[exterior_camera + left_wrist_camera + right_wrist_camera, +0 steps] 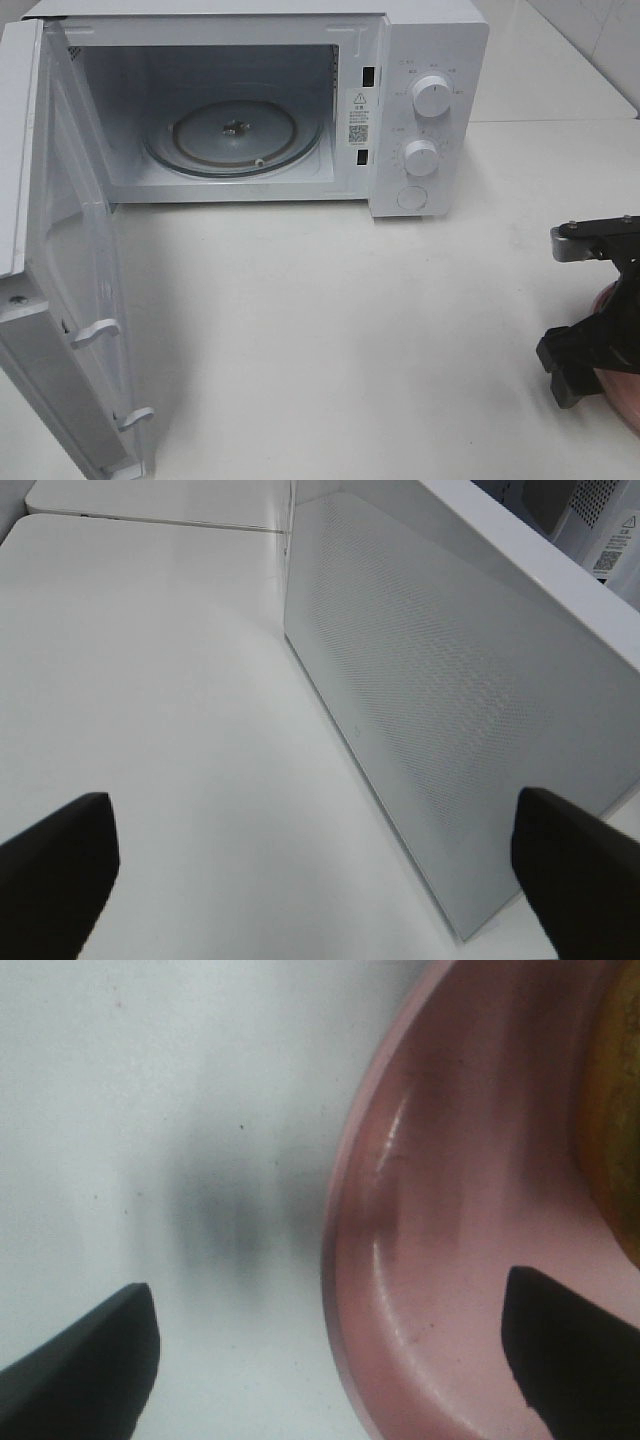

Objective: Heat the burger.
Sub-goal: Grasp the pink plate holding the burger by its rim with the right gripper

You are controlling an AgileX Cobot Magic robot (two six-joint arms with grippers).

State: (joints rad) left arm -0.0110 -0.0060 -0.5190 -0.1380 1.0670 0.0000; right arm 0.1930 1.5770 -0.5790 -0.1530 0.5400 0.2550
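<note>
- Burger [618,1110] lies on the pink plate [450,1260], well apart from the open microwave [430,50].
- Right gripper [325,1310] stands wide over the plate rim, holding nothing.
- Left gripper [310,830] is wide beside the microwave door [450,680].

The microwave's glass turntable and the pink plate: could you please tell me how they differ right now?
The turntable is clear glass; the plate is pink. The turntable sits inside the open microwave, while the plate lies on the table under the right gripper. The turntable is bare; the plate holds the burger. Both have curved rims.
</note>
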